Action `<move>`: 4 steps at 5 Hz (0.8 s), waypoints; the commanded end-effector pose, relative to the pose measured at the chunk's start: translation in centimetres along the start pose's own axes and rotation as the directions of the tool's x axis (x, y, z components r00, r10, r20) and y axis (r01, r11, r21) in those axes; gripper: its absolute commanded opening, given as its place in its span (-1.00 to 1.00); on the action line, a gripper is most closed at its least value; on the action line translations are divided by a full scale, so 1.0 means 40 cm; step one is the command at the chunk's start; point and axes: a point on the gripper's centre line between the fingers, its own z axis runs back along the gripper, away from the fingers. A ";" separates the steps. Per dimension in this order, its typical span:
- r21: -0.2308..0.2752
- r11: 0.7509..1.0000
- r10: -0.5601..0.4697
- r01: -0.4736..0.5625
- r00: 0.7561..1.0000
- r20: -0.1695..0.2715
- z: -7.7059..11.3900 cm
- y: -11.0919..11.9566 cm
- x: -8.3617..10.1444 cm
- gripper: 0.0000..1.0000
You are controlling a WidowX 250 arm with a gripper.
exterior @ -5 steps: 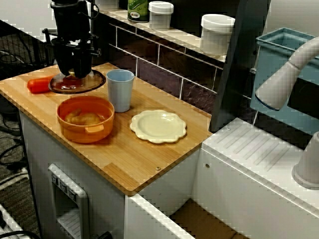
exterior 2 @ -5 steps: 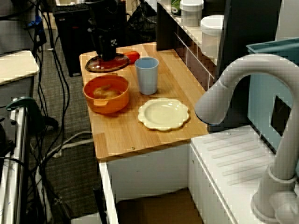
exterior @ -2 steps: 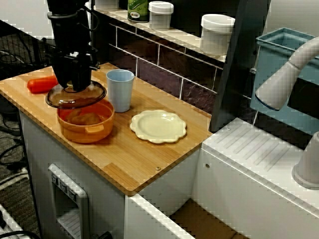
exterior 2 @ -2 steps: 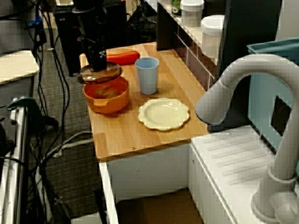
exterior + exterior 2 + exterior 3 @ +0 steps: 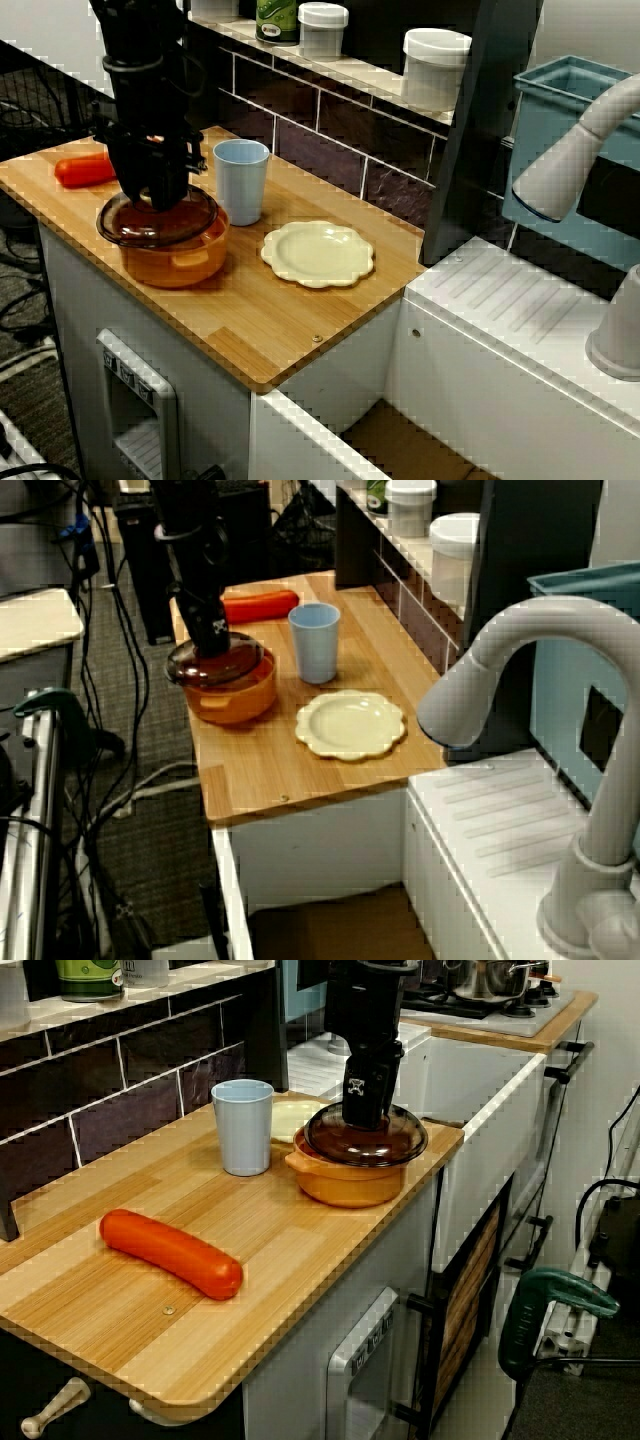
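**Gripper clamped on lid knob, lid over pot**

1. Jaws. The gripper (image 5: 362,1120) points straight down with its jaws drawn in on the centre of the glass lid (image 5: 395,1142). The fingers hide the knob, so the contact faces cannot be seen. The grip is read from how the fingers straddle the exact middle of the lid. The centre is the sensible place to hold it: the knob is likely the only part narrow enough to pinch.

2. Lid. The glass lid is tilted, directly over the orange pot (image 5: 340,1184). From the counter's end it looks seated on the rim. From the front it sits slightly toward the pot's near-left side (image 5: 122,222). Whether it bears its full weight on the rim or hangs just clear cannot be told.

3. Pot. The orange pot stands near the front edge of the wooden counter (image 5: 250,320), with one handle lug facing forward. Something pale lies inside it, blurred by the tinted glass.

4. Surroundings.
   - The blue cup (image 5: 241,180) stands upright just behind the pot, near it but apart.
   - The cream plate (image 5: 317,252) lies flat to the right, near the pot and apart from it.
   - The red sausage (image 5: 170,1252) lies on its side well apart, toward the far end of the counter, out of the arm's vertical line.
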 end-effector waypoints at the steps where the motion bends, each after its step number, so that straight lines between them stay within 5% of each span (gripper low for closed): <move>1: 0.004 1.000 0.002 -0.002 1.000 0.028 -0.003 0.002 0.017 -1.00; 4: -0.002 1.000 0.015 -0.015 1.000 0.004 -0.009 0.008 0.041 -1.00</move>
